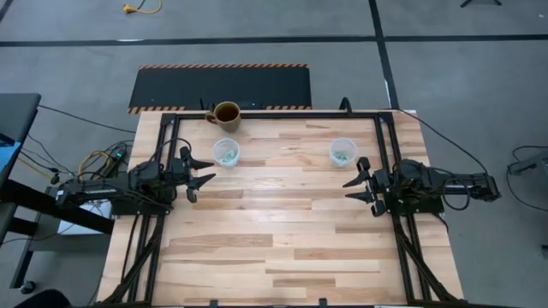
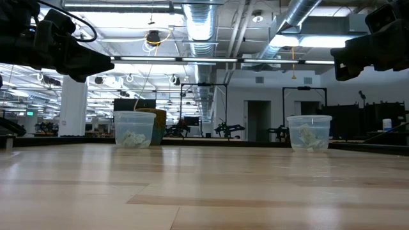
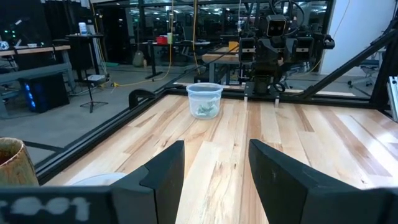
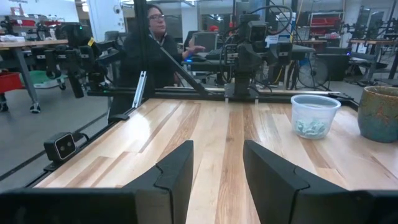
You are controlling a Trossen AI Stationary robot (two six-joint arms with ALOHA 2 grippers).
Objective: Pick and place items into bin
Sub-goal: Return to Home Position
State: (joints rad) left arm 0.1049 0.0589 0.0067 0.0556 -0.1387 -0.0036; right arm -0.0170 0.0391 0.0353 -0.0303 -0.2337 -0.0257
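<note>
Two dark arms are lying low and level at opposite ends of the desk (image 1: 282,231), facing each other across the wood. The left gripper (image 1: 205,171) is hovering above the boards a little to the near side of the mug (image 1: 226,113), its fingers partly open and holding nothing. The right gripper (image 1: 352,187) is hanging well apart from the mug toward the other end, likewise partly open and empty.

Two clear bins are standing upright. The first bin (image 2: 134,121) is sitting just beside the mug on its near side, and the second bin (image 2: 309,122) is sitting well away from the mug, close to the right gripper. The items (image 2: 133,138) are lying inside the bins as a small heap of light-green and white crinkly pieces at the bottom of each. How many pieces are in each heap cannot be told.

One brown mug is standing at the far edge. One person (image 4: 155,43) is showing beyond the desk in the right wrist view, with a hand (image 4: 198,46) raised.
</note>
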